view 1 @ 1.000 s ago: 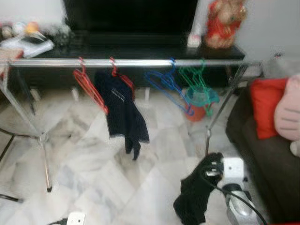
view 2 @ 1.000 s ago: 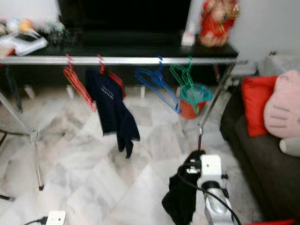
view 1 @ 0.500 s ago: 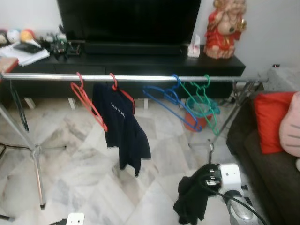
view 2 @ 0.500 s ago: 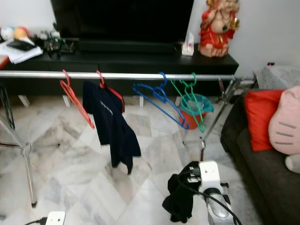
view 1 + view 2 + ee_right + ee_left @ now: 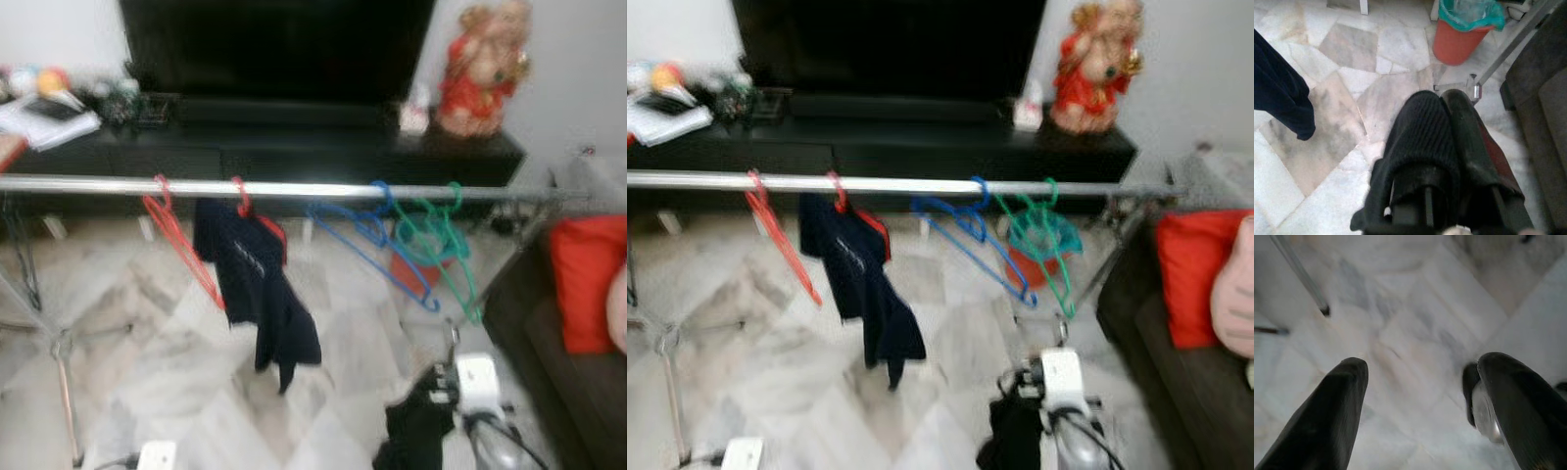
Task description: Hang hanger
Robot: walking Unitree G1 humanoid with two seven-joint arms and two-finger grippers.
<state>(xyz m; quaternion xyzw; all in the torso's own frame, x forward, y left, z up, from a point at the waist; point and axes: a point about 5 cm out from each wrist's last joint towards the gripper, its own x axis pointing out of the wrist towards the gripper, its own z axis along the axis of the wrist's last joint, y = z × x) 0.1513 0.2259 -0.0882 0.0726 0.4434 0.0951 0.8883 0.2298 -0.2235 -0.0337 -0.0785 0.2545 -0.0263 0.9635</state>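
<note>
While the left gripper (image 5: 1415,396) hangs spread wide over marble floor (image 5: 1415,308), the right gripper (image 5: 1447,122) pinches a black garment (image 5: 1420,142), below the clothes rail (image 5: 294,188).

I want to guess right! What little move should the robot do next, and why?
Probably lift the right gripper up toward the rail. It sits low over the floor, shut on a dark garment, well below the rail.

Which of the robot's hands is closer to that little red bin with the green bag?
The right. The right gripper, shut on a black garment, points along the floor towards the red bin. The left gripper hangs open over bare marble near the rack's foot.
</note>
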